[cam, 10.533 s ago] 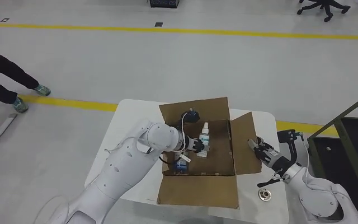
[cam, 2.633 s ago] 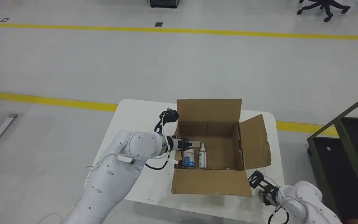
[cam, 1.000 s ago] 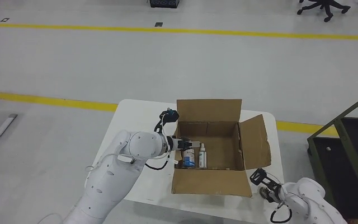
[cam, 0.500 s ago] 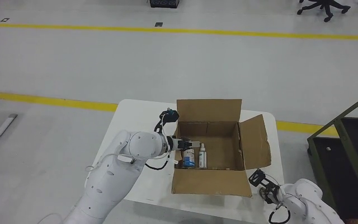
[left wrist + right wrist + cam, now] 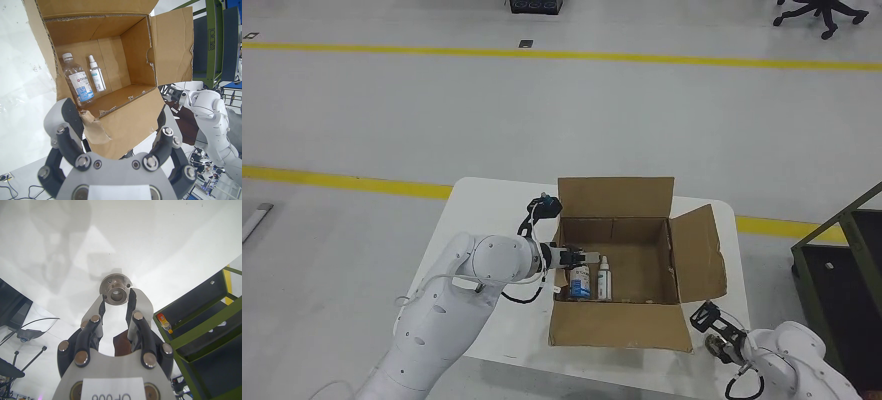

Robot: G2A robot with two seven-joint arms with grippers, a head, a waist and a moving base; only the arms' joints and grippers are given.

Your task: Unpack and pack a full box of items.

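An open cardboard box (image 5: 617, 320) stands on the white table (image 5: 482, 215), flaps spread. Inside, against one wall, are a clear bottle with a blue-and-white label (image 5: 80, 85) and a slim white spray bottle (image 5: 96, 75); both also show from above, the clear bottle (image 5: 580, 281) and the spray bottle (image 5: 603, 277). My left gripper (image 5: 117, 108) is open and straddles the box's torn side wall near a corner; from above the left gripper (image 5: 562, 257) sits at the box's left side. My right gripper (image 5: 117, 296) is part open just above a round metal flange (image 5: 115, 292) at the table's front right corner (image 5: 712, 338).
A green metal rack (image 5: 842, 240) stands off the table's right edge, with an orange-capped bottle (image 5: 164, 321) on a shelf. Bare table lies left of the box. The right flap (image 5: 697, 250) leans outward toward the right arm.
Since ten seconds ago the box has been turned and shifted, and the right gripper went from the right flap down to the flange. In the last second it only shifts slightly.
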